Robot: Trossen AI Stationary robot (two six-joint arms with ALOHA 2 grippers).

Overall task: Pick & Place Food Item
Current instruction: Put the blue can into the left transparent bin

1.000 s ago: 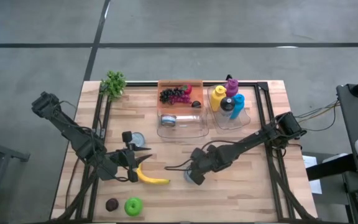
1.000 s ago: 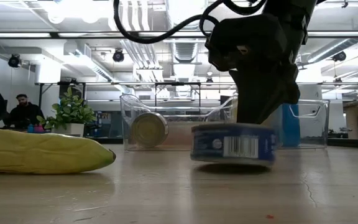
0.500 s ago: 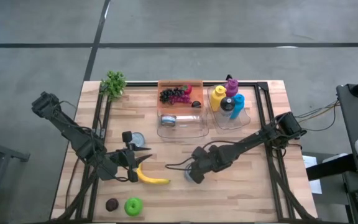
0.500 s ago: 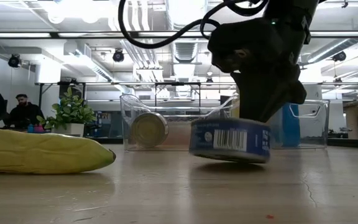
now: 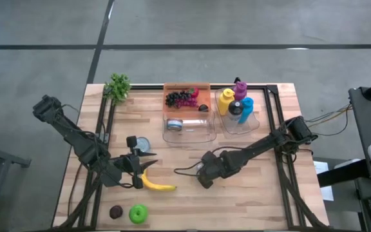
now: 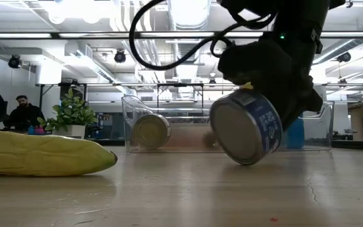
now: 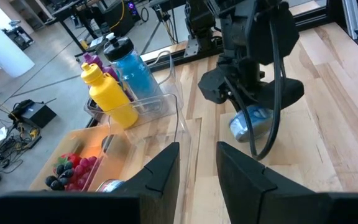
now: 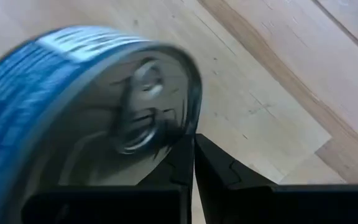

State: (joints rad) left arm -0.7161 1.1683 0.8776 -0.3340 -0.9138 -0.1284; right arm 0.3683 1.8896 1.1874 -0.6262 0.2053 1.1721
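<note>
Right gripper [image 5: 203, 180] low at table centre, fingers pressed together; blue can [image 6: 247, 126] tilted on edge against it, rim touching wood, real pinch hard to confirm. Bare planks near and right of can; clear bin [image 5: 188, 129] farther back, second can [image 6: 152, 130] inside. Banana [image 5: 156, 183] left, cut off by frame in low view. Left gripper [image 5: 137, 169] beside banana, fingers slightly apart, holding nothing. Bottles [image 7: 122, 81] far right. Right arm hides can from above.

Three cans: one blue-labelled [image 6: 246, 126], one in the clear bin [image 5: 174, 124], one on the counter [image 5: 143, 144]. Three bottles [image 5: 236, 103]. One banana [image 5: 156, 184], one green apple [image 5: 138, 213], two bunches of grapes [image 5: 180, 98], one small plant [image 5: 118, 86]
</note>
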